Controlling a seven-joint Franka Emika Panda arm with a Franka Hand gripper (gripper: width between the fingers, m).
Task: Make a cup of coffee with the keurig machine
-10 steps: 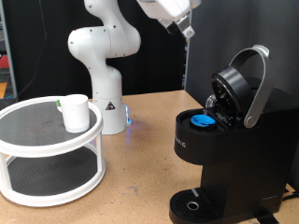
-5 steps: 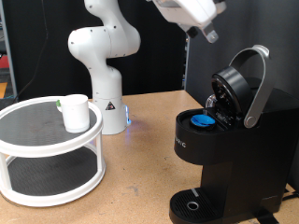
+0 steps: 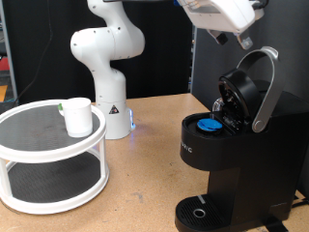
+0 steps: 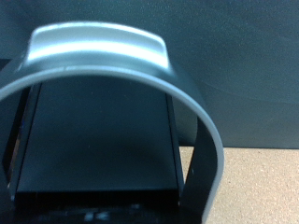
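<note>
The keurig machine stands at the exterior view's right with its lid raised. A blue-topped pod sits in the open holder. The silver-grey lid handle arches up above it and fills the wrist view. My gripper hangs at the exterior view's top right, just above and left of the handle's top, not touching it. Nothing shows between its fingers. The cup, a white mug, stands on the top tier of a round rack at the left.
The white two-tier round rack takes up the exterior view's left. The white robot base stands behind it. A round drip tray lies at the machine's foot. Bare wooden table lies between rack and machine.
My gripper has moved to the exterior view's right along the top, from left of the machine to just above the lid handle. The machine, the pod and the cup have not moved.
</note>
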